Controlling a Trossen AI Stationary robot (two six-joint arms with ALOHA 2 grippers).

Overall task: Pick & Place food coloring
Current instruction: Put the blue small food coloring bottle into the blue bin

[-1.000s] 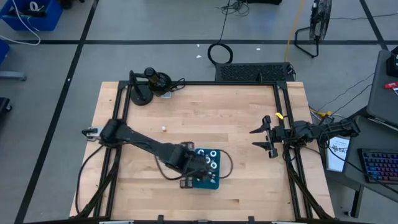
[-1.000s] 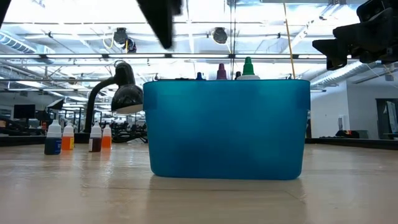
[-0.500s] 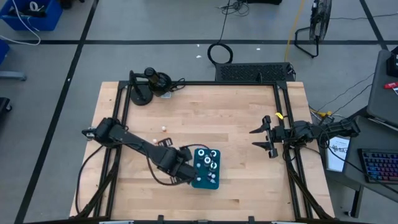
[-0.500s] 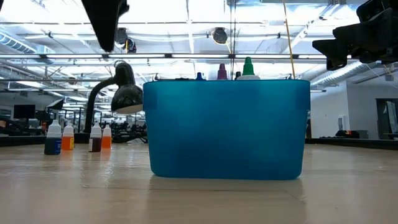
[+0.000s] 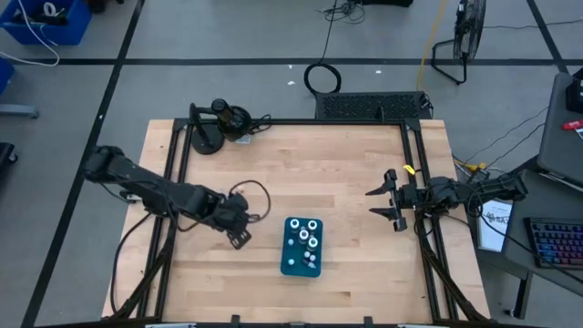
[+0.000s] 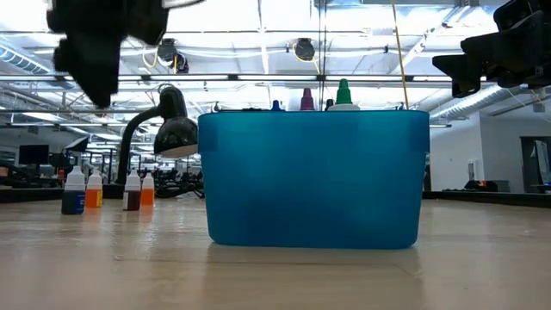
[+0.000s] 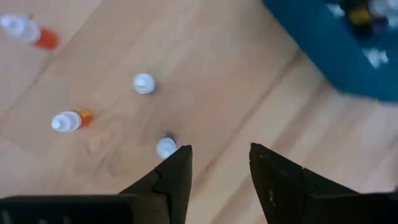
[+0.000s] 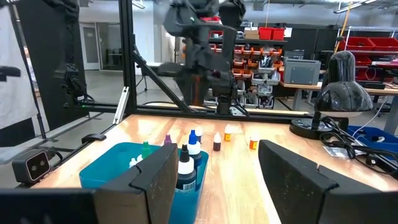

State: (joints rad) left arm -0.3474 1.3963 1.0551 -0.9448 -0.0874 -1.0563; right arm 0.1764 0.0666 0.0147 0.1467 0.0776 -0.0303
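Left claw [image 5: 239, 231] has withdrawn from the teal bin [image 5: 301, 247], released and empty, heading for loose food coloring [image 7: 143, 83] on the table [image 5: 346, 173]; right claw [image 5: 384, 202] waits open.

Robotics workshop, parts-bin shelves [image 8: 261, 53], taped floor [image 5: 228, 61]

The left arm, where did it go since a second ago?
The left hand swung away from over the blue bin, back toward its own side of the table, fingers open and empty. It now hangs above loose bottles on the wood. The bin, its bottles and the right hand stayed put.
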